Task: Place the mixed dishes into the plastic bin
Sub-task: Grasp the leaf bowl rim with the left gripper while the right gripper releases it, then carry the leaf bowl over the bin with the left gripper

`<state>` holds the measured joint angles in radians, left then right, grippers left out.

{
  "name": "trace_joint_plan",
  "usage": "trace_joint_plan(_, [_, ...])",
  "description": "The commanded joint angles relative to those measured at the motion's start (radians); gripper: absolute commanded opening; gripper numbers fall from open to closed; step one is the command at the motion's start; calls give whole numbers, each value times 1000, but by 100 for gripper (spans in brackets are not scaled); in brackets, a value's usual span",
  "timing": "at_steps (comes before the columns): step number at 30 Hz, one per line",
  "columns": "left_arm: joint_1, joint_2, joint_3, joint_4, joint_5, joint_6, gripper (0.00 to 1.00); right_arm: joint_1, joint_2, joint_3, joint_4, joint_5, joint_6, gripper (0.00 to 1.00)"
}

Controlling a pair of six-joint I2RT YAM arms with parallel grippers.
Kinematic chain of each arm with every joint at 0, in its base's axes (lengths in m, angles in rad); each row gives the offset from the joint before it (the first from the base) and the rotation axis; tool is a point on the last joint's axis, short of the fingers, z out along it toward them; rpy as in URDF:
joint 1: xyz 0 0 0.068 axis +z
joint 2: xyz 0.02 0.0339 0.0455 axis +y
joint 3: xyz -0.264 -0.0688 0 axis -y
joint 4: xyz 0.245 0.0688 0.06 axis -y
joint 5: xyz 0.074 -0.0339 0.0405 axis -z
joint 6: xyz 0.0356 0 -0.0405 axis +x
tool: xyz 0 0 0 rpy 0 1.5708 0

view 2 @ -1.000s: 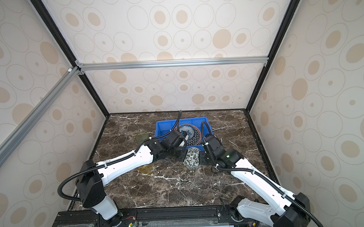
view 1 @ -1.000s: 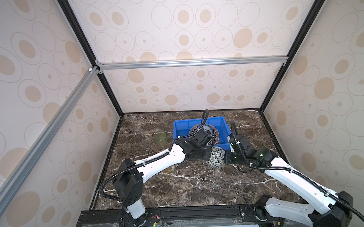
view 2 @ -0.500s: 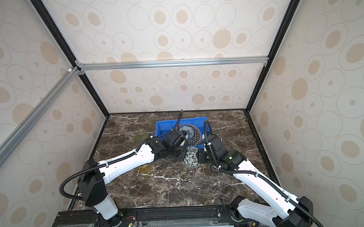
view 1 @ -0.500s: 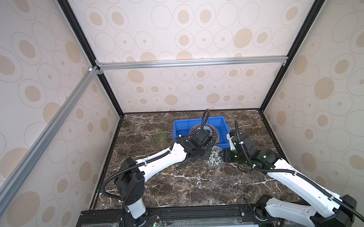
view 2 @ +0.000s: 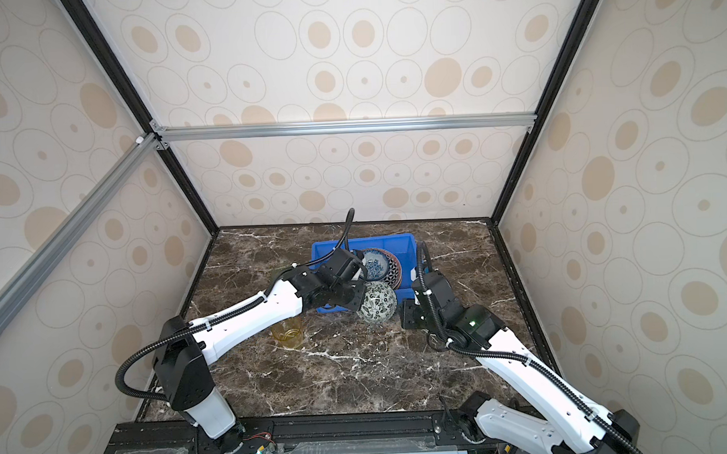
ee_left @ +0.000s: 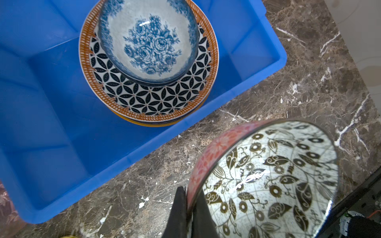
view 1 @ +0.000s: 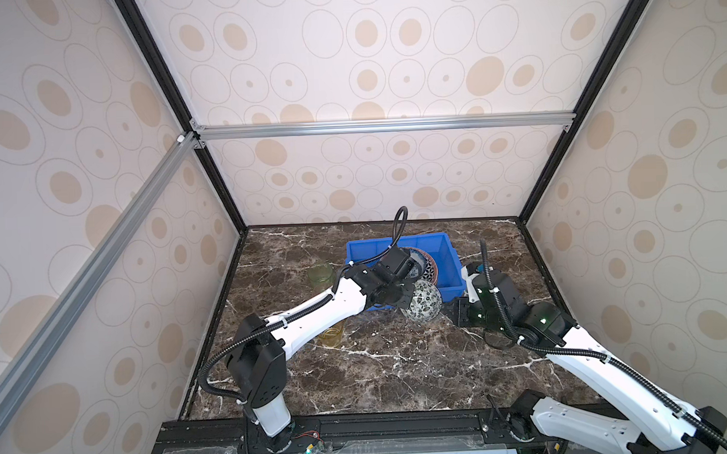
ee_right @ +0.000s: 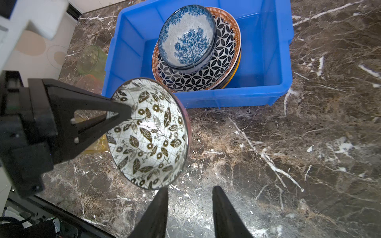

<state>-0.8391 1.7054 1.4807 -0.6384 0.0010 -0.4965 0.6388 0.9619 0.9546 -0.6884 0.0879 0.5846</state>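
The left jaws are clamped on the rim of the black-white bowl point(view 1: 420, 303), holding it tilted over the desk point(view 1: 400, 368) just in front of the bin point(view 1: 448, 264). The right jaws stand partly open and empty, just beside that bowl. Inside the bin a floral bowl point(ee_left: 148, 41) sits on a plate stack point(ee_left: 156, 99). The left arm point(view 1: 315, 317) overhangs the bin's near left corner and a yellow cup point(view 1: 332, 336), and a green cup point(view 1: 321, 274) and a pink cup point(ee_right: 89, 82) stand left of the bin.
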Motion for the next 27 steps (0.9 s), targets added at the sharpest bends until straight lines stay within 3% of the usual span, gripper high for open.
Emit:
trace_joint_plan(1, [41,-33,55,12,-9,22,0,9,-20,13,-44,58,-18,39])
trace_joint_plan(11, [143,-26,90,26,23,60,0,9,-41,25,-101,113,-30,39])
trace_joint_plan(27, [221,73,186,53,78,84,0,9,-67,6,-153,202,-31,39])
